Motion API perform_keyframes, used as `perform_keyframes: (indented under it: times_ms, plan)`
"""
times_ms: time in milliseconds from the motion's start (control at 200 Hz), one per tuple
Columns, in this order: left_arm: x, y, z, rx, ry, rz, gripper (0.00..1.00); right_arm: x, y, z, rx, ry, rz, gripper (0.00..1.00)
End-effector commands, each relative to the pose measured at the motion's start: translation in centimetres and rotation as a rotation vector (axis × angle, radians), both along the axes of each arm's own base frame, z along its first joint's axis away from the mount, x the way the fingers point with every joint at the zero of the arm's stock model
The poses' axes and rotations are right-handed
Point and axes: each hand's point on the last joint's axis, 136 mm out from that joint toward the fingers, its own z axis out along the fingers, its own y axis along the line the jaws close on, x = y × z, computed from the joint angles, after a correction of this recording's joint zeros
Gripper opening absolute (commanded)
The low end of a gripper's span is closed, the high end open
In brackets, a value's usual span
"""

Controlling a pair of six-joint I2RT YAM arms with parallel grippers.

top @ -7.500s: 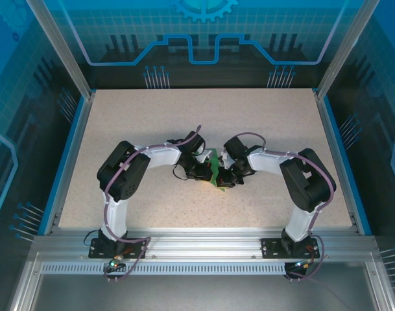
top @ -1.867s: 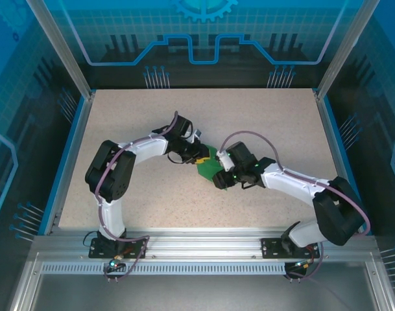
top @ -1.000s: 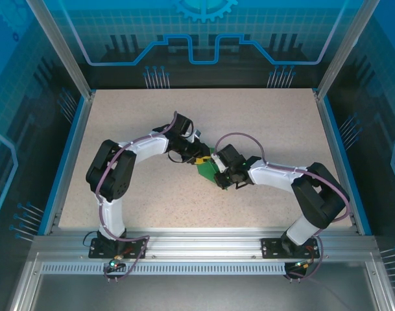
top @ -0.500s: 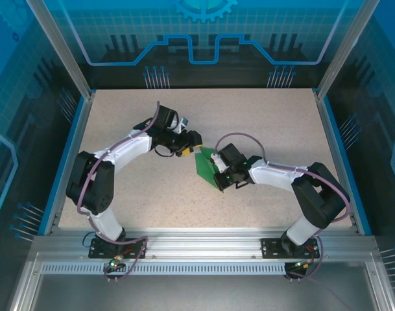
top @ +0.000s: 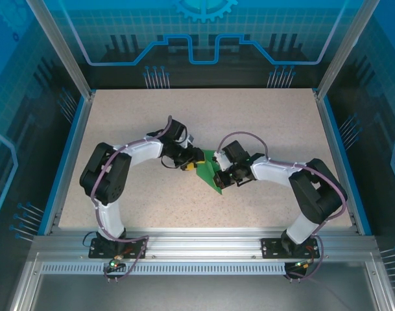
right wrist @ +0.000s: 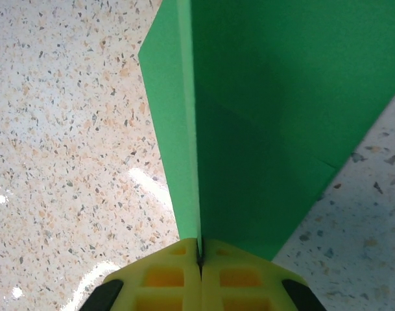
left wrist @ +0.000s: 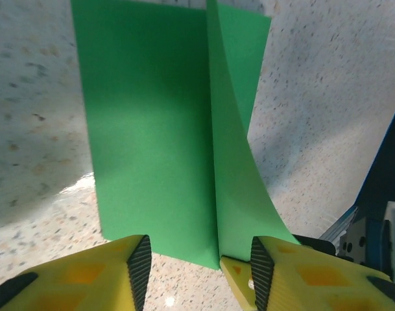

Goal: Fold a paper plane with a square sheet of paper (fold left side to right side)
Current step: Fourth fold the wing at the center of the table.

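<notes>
- Sheet centre of counter, part-folded, one flap upright.
- R pincer at its 3 o'clock, clamped tight on flap.
- L pincer at 9 o'clock, jaws apart, holding nothing.
- Risk: R pulls w/o L pinning, so sheet skids and crease goes crooked.

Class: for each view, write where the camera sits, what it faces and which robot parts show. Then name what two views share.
Top external: above and behind the arms, looking down on the table; both arms show, left gripper and right gripper at the paper.
Left wrist: on the left arm, looking past its open yellow fingers at the paper, one flap raised.
Right wrist: on the right arm, looking past its fingers, shut on a raised fold.
Shared: both wrist views show the paper on the table.
</notes>
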Motion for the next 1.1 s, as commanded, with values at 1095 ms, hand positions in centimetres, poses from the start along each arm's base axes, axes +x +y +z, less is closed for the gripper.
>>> perform_keyframes:
  times_ms: [1095]
  plan:
    - [-0.3,-2.0,-4.8,0.09,0.132,-0.004,0.5,2.2,0.5,3.0,0.226,0.041,-0.074,0.34]
